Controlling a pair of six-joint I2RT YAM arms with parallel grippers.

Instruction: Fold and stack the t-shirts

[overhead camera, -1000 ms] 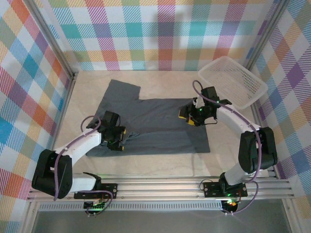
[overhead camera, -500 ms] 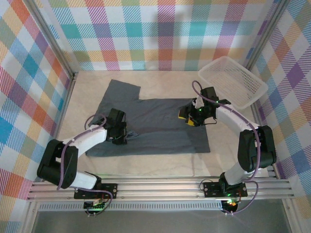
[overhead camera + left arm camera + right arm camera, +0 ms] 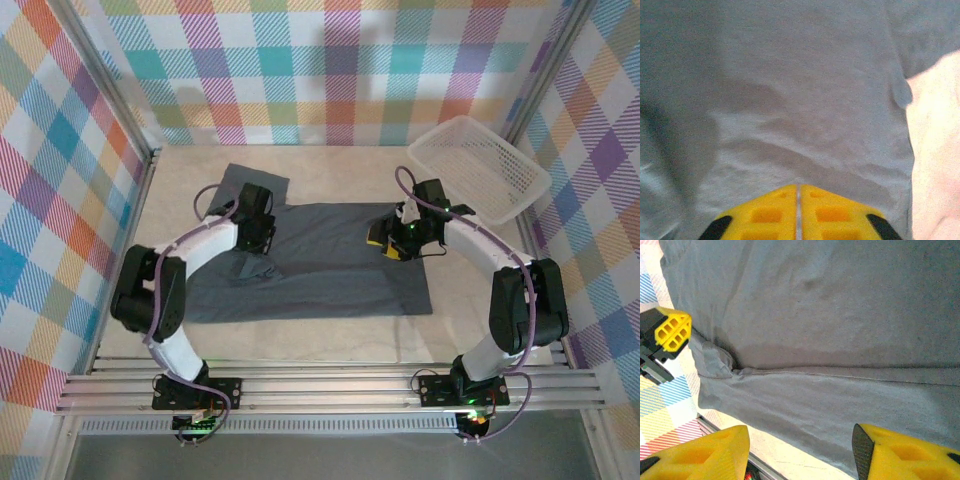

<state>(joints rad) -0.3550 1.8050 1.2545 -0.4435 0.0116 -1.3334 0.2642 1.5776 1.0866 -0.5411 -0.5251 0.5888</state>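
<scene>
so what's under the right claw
The t-shirt, with a strip of bare table past its edge. The table beneath the cloth is covered.

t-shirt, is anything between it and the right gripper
Nothing visible. The right gripper is open directly over the t-shirt, with only bare cloth below its jaws. The basket sits off to the right of it.

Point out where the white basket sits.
In the top view, the white basket sits at the table's far right corner, past the grey t-shirt's right edge.
</scene>
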